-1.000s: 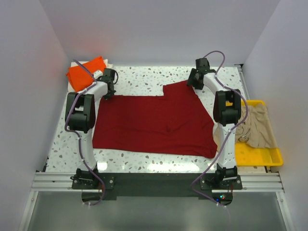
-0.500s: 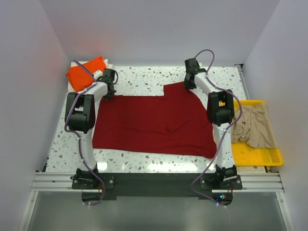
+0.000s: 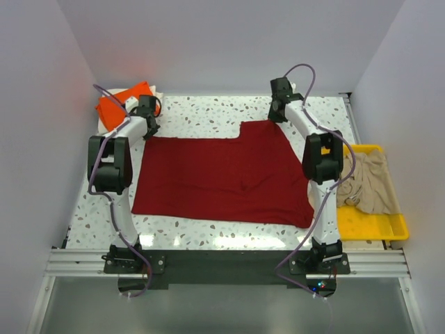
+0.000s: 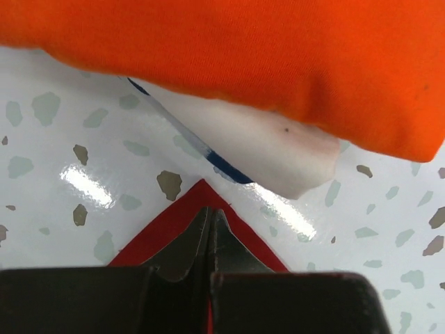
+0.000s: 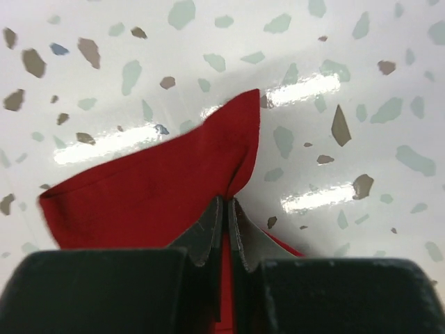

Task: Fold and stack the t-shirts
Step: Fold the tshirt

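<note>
The dark red t-shirt (image 3: 222, 177) lies spread flat on the speckled table (image 3: 208, 111). My left gripper (image 3: 148, 129) is shut on its far left corner (image 4: 201, 191), seen pinched between the dark fingers (image 4: 188, 243). My right gripper (image 3: 278, 117) is shut on the far right corner (image 5: 236, 139), where the cloth bunches between its fingers (image 5: 208, 229). A folded orange t-shirt (image 3: 118, 104) lies on a whitish one (image 4: 264, 146) at the far left corner, just beyond the left gripper. A beige-tan t-shirt (image 3: 368, 182) lies crumpled in the yellow tray (image 3: 368, 226).
The yellow tray sits at the right edge of the table, beside the right arm. White walls close in the left, back and right sides. The arm bases stand on a dark rail (image 3: 222, 261) at the near edge.
The right gripper has closed on the red shirt's far right corner. Both grippers have shifted slightly farther back, the left one also leftward, and the shirt's far edge still has a step in it.
</note>
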Available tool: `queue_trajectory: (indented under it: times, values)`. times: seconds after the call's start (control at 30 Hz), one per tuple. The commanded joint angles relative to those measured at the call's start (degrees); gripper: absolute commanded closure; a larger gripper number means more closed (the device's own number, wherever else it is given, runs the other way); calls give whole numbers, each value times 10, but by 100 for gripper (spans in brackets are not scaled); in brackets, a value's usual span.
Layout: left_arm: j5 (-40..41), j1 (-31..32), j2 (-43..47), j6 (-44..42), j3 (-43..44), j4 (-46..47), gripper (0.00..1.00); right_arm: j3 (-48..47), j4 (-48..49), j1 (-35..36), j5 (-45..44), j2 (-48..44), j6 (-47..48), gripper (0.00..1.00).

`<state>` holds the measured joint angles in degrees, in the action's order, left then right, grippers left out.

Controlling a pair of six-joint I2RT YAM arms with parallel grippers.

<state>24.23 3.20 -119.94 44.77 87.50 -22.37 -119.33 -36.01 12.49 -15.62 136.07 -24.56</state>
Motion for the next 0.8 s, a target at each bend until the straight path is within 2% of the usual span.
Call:
queue_trajectory:
  times: [0.0, 0.2, 0.33, 0.4, 0.63, 0.77]
  values:
    - [-5, -3, 37, -12, 23, 32, 100, 1, 16, -13, -17, -84, 13, 98]
    - [-2, -3, 31, -7, 19, 36, 100, 36, 30, -17, 1, -106, 15, 98]
    - [11, -2, 5, 14, 32, 9, 72, 56, 41, -17, 15, -107, 13, 98]
    - [14, 0, -9, 21, 39, 5, 65, 62, 45, -16, 20, -104, 13, 98]
    - [-18, 8, -16, 20, 32, 54, 60, 68, 58, -17, 32, -95, 10, 98]
    - [-9, 14, -37, 23, 65, 43, 60, 74, 64, -18, 37, -92, 7, 98]
